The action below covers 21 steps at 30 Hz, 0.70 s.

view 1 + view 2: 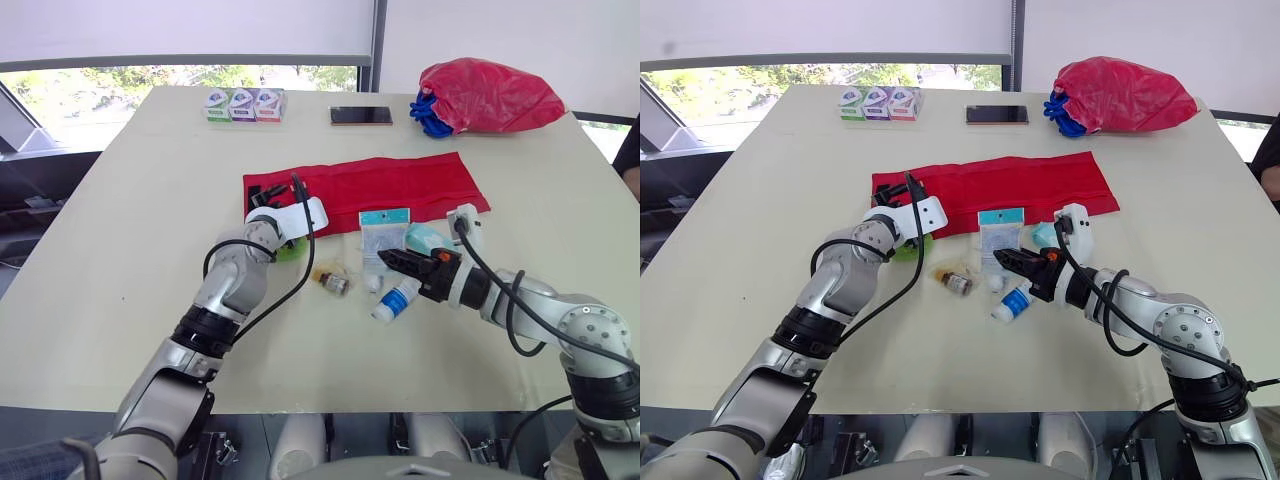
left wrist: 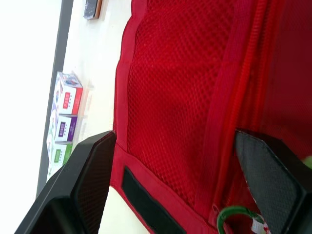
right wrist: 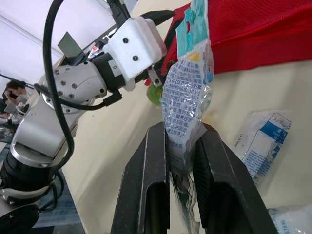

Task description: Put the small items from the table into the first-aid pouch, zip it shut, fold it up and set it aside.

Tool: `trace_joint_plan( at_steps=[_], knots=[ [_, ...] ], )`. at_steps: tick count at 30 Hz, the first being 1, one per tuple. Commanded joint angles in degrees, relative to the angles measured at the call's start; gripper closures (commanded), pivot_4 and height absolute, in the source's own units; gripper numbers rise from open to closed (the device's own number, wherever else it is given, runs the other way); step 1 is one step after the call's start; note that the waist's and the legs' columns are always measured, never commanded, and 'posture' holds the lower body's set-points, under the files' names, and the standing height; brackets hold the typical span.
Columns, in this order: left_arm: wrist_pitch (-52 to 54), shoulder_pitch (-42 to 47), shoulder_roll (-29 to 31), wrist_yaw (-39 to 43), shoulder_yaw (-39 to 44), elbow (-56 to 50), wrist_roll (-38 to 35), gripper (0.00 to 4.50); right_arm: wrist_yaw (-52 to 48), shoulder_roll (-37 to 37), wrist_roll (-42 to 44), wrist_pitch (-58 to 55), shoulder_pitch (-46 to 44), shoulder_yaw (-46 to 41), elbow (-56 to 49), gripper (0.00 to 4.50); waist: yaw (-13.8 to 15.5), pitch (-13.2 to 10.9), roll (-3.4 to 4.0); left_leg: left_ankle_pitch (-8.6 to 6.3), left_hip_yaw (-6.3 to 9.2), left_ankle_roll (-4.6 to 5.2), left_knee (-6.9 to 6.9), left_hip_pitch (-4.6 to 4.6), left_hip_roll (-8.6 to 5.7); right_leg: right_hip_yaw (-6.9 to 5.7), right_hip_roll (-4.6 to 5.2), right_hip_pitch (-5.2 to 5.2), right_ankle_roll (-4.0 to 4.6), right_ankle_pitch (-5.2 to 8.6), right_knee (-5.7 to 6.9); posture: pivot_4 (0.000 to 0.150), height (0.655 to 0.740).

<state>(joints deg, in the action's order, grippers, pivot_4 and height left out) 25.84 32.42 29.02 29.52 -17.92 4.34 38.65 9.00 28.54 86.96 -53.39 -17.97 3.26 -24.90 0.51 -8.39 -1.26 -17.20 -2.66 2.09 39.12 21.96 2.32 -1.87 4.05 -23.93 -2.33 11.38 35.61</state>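
Noted a red pouch (image 1: 370,185) unrolled flat across the middle of the counter (image 1: 110,260), long side running left to right, right end slightly farther. Found the left claw (image 1: 263,192) at the pouch's left end, fingers (image 2: 92,170) spread wide apart over the red mesh, gripping nothing; cannot tell whether touching the fabric. Spotted a green ring (image 2: 234,214) by the mesh in the left wrist view, and a green item (image 1: 292,252) on the counter just near of the left wrist. Found the right claw (image 1: 392,260) near of the pouch, right of centre, fingers clamped on the near end of a clear packet (image 1: 383,235) with blue print and a teal header, far end reaching to the pouch's near edge. Logged loose items on the counter around that claw: small brown bottle (image 1: 333,283) to its left, white bottle with blue label (image 1: 396,299) just near of it, tiny white piece (image 1: 372,283) between the two, teal item (image 1: 425,237) just to the right of the packet. Counted three small boxes (image 1: 244,104) in a row at the far edge, a phone (image 1: 361,116) to their right, then a red plastic bag (image 1: 490,95) at the far right corner with something blue (image 1: 425,112) at its left side.
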Motion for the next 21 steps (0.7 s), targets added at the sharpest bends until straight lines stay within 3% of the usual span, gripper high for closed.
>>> trace_joint_plan(
  at_steps=[1, 19, 21],
  knots=[
    [1.0, -1.6, 1.0, -1.9, 2.5, -2.2, 0.1, 0.50, -1.2, -0.1, 0.0, 0.6, -0.5, -1.7, -1.2, 4.37, -0.1, 0.0, 0.00, 0.00, 0.00, 0.00, 0.00, 0.00, 0.01, 0.01, 0.00, 0.00, 0.00, 0.00, 0.00, 0.150, 0.7400],
    [2.5, -1.0, 0.6, -5.4, 5.3, 0.5, -3.1, 0.50, -2.5, -1.3, -2.2, 0.5, -1.0, -1.8, -0.6, 4.37, 0.0, 0.0, -0.05, 0.00, 0.01, 0.00, 0.00, 0.01, -0.01, -0.01, 0.00, -0.01, 0.00, 0.00, 0.00, 0.150, 0.7400],
    [2.6, -1.0, 0.3, -5.5, 5.3, 0.6, -3.6, 1.00, -2.6, -1.3, -2.4, 0.5, -0.9, -1.9, -0.7, 4.37, 0.0, 0.0, -0.04, 0.00, 0.02, 0.00, 0.00, 0.01, -0.01, -0.01, 0.00, -0.01, 0.00, 0.00, 0.00, 0.150, 0.7400]
  ],
)
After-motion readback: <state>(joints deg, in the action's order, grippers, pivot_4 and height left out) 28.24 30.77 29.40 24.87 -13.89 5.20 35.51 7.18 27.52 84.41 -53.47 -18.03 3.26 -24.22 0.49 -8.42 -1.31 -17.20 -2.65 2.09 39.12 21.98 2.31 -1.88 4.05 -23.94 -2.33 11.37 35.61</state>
